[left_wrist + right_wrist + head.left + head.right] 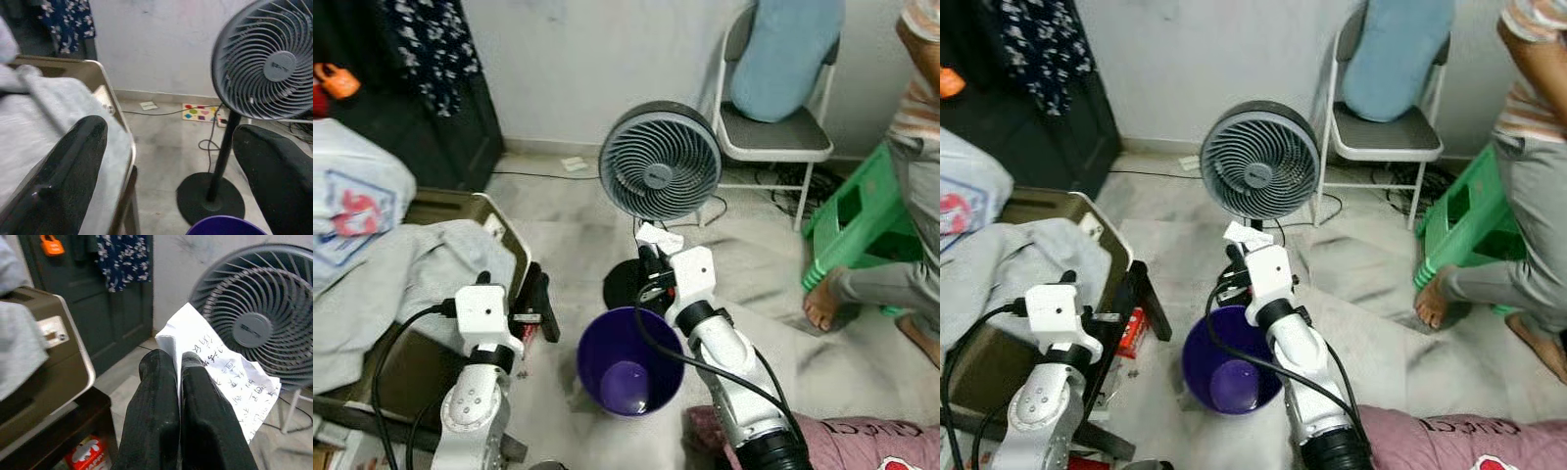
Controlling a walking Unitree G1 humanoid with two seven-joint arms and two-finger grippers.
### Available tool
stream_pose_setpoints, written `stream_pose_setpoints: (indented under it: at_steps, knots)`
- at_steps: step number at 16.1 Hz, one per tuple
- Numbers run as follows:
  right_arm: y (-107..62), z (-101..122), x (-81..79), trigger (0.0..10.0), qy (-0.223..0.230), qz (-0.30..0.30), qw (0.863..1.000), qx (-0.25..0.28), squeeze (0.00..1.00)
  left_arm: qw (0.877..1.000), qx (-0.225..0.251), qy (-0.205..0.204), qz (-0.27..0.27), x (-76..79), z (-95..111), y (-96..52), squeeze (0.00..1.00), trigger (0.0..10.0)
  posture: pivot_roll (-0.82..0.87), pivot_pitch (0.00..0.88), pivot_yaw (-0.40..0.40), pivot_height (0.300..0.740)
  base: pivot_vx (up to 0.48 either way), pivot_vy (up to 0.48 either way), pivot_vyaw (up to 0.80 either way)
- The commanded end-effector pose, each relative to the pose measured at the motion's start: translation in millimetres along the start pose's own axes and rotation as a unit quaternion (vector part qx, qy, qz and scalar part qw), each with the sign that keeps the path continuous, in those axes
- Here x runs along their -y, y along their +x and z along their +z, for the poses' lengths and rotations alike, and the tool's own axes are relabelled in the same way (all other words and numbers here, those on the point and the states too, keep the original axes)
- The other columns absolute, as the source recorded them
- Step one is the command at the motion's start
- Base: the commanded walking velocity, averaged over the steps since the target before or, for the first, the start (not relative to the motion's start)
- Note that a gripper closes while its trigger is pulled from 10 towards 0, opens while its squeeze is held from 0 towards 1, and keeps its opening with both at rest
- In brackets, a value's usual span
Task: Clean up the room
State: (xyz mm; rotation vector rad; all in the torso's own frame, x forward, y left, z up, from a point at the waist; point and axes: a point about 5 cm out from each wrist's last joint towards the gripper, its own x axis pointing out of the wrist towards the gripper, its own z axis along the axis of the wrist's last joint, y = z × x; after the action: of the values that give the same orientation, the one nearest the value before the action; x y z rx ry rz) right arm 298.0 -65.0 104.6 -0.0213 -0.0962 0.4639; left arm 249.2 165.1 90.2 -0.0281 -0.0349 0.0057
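The sheet of paper [222, 372], white with handwriting on it, is sitting pinched between the black fingers of the right gripper [651, 257], near the middle of the frame, just above the far rim of the purple bin [628, 362]. The bin is standing open on the floor at lower centre, and I am seeing nothing inside but its bare purple bottom. Right behind it the grey pedestal fan [660, 161] is facing us. The left gripper [536, 294] is hanging at lower left with its fingers spread wide, beside a grey cloth [401, 274] draped over the brown suitcase [499, 230]. At the upper right, a person's bare foot [822, 299] is resting by a green stool [862, 215] and a folding chair [773, 137].
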Motion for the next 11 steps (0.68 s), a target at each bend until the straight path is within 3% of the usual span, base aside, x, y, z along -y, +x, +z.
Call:
stream_pose_setpoints:
  at_steps: [1,4,6,8,11]
  knots:
    - [0.3,-1,-1.8,10.0,0.004,0.002,1.0,-0.002,0.0,1.0,-0.001,0.0,-0.008,-1.7,-1,-0.6,0.0,10.0,0.1,0.137,-0.003,0.74,0.0,0.0,0.0]
    - [-0.7,-8,1.6,10.0,0.004,-0.023,0.999,-0.026,0.0,0.995,0.029,0.015,-0.094,-1.2,12,-1.6,0.0,10.0,0.11,0.14,0.0,0.74,0.0,0.0,0.0]
    - [-4.5,-22,9.5,10.0,0.038,-0.08,0.993,-0.074,0.0,0.988,0.025,0.044,-0.145,-11.1,14,-7.1,0.0,10.0,0.12,0.146,0.004,0.74,0.0,0.0,0.0]
    - [-11.3,-33,8.4,10.0,0.051,-0.104,0.987,-0.11,0.0,0.983,0.014,0.061,-0.173,-19.7,13,-13.6,0.0,10.0,0.12,0.164,0.023,0.74,0.0,0.0,0.0]
    - [-21.6,-41,14.5,10.0,0.053,-0.14,0.98,-0.128,0.0,0.976,0.009,0.066,-0.206,-16.9,15,-19.9,0.0,10.0,0.11,0.192,0.062,0.74,0.0,0.0,0.0]
